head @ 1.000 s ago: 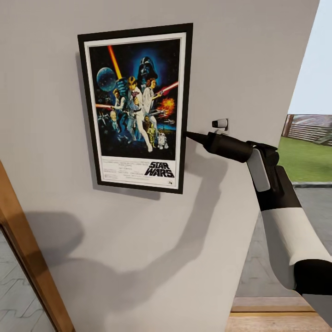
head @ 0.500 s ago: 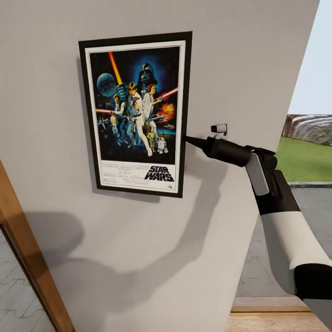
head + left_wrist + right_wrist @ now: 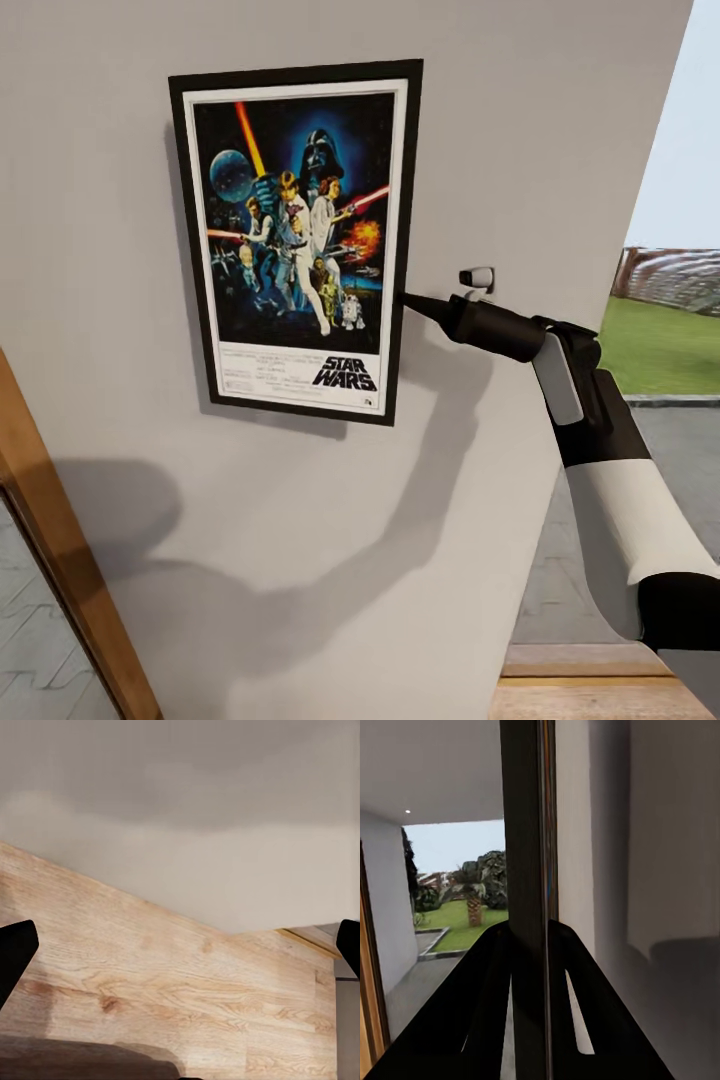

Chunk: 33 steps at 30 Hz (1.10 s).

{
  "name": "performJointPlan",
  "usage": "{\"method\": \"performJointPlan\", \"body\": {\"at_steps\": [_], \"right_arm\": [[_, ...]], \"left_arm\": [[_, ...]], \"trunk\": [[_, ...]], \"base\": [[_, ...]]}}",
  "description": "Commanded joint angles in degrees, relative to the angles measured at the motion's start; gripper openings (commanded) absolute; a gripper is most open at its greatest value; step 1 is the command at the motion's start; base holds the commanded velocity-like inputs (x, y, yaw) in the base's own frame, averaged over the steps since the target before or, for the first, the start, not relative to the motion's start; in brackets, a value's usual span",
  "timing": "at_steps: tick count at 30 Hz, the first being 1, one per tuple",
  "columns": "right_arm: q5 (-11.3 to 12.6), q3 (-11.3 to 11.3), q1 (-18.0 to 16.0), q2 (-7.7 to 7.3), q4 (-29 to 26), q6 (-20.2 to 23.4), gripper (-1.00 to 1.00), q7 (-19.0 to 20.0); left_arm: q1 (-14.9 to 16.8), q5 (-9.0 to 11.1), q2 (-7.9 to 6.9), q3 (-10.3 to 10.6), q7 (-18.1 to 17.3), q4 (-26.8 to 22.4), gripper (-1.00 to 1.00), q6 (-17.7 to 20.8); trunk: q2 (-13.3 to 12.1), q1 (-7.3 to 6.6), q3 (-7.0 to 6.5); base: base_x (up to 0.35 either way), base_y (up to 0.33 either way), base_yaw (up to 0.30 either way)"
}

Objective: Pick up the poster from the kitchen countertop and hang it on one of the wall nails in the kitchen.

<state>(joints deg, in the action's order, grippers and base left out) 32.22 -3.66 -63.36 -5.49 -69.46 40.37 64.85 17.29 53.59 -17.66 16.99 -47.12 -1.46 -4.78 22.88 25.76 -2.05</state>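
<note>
Here, in the head view, a flat pale grey wall point(image 3: 300, 520) takes up most of the scene, with a slanted wooden door frame point(image 3: 60, 560) at the lower left and, past the wall's right edge, a green lawn point(image 3: 665, 345) under pale sky. The poster point(image 3: 295, 240) hangs upright against that wall: a thin black frame, a white inner border, colourful figures on dark blue space art and the "STAR WARS" title near the bottom. The right gripper point(image 3: 415, 303), black and tapering, meets the frame's right edge.

In the left wrist view, the left gripper's dark fingertips point(image 3: 15, 952) sit far apart, jaws open, over grained light-oak flooring point(image 3: 172, 997) and grey wall.

In the right wrist view, the frame's dark edge runs up between the right gripper's fingers point(image 3: 487, 997), which are clamped on it beside the wall.
</note>
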Motion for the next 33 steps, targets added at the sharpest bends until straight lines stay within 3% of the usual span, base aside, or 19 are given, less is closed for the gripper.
{"method": "performJointPlan", "body": {"at_steps": [1,20,33], "right_arm": [[0.50,-0.10,-0.02,-0.05,0.01,0.35,-1.00,-0.03],[0.56,-0.10,2.44,-0.05,-0.32,-0.19,-1.00,0.02],[0.40,-0.12,2.54,-0.05,-0.37,-0.21,-1.00,2.57]], "left_arm": [[0.02,0.20,-0.01,0.49,-0.07,0.05,1.00,-0.50],[0.02,0.20,-0.01,0.49,-0.07,0.05,1.00,-0.50],[0.02,0.20,-0.01,0.45,-0.07,0.05,1.00,-0.50]], "trunk": [[0.04,0.02,0.03],[0.04,0.02,0.03],[0.04,0.02,0.03]], "base": [[0.000,0.000,0.000],[0.000,0.000,0.000],[0.000,0.000,0.000]]}}
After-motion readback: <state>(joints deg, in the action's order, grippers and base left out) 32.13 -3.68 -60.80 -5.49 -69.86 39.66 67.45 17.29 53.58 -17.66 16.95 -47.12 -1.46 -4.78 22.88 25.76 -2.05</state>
